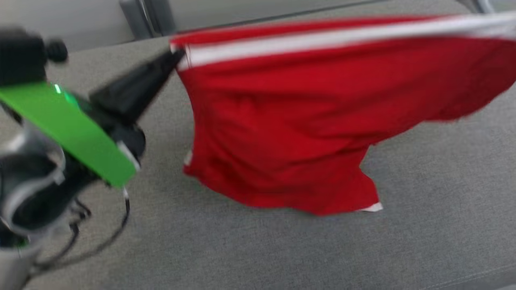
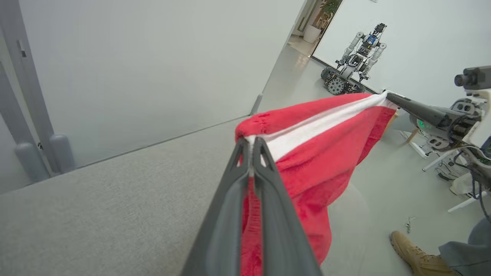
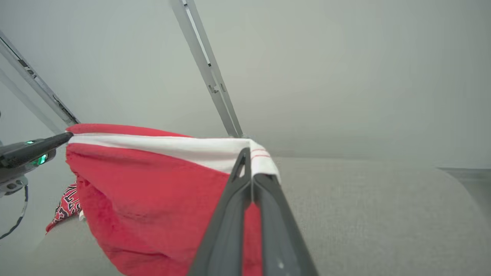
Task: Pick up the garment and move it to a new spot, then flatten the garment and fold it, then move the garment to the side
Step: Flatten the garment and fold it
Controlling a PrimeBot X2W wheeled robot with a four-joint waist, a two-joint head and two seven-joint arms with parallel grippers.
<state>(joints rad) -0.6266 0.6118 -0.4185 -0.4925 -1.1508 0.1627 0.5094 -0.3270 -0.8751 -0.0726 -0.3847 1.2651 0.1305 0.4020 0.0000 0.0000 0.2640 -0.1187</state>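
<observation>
Left gripper (image 2: 251, 140), seen closest in its own wrist view, is clamped on the white band of the red garment (image 1: 282, 133), its two dark fingers pressed together with cloth bunched between them. Right gripper (image 3: 249, 151) does the same at the other end of that band, fingers closed tight on the white edge, where thin red stitch lines cross it.

Between the two, the band is pulled into a taut line and the rest of the garment hangs below it as a loose red sheet above the grey fabric surface (image 1: 423, 181). The head view is blurred, and I cannot tell whether the lower hem touches that surface or hangs just clear of it.

Low beside the hanging cloth, the right wrist view adds a patch with black and white printing (image 3: 67, 205); whether it belongs to the garment is unclear. Farther back it shows metal rails (image 3: 215, 84) slanting up a pale wall.

Off the surface's edge, the left wrist view adds a person's tan shoe (image 2: 416, 257) on the floor and, far across the room by a white wall, a second robot (image 2: 355, 61).
</observation>
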